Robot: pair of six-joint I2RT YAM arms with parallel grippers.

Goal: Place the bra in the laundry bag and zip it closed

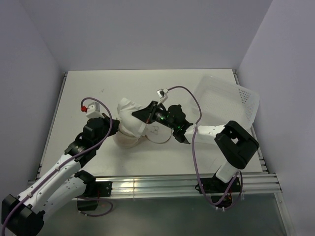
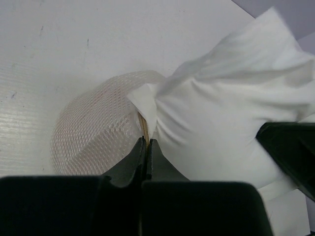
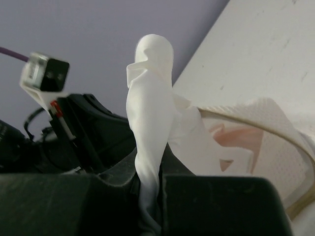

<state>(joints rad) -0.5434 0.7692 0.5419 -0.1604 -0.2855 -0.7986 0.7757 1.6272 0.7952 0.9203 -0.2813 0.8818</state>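
The laundry bag (image 2: 93,132) lies about the middle of the tabletop (image 1: 147,83), slightly toward its near edge. Its rim is pinched between the closed jaws of the left gripper (image 2: 146,143), and the bra (image 2: 231,108) is clamped in the right gripper (image 3: 147,191), bunched over the bag's open mouth. The step is judged best done with the rim held low and steady while the fabric is pushed down past it, so that nothing is left draped across the zip line.
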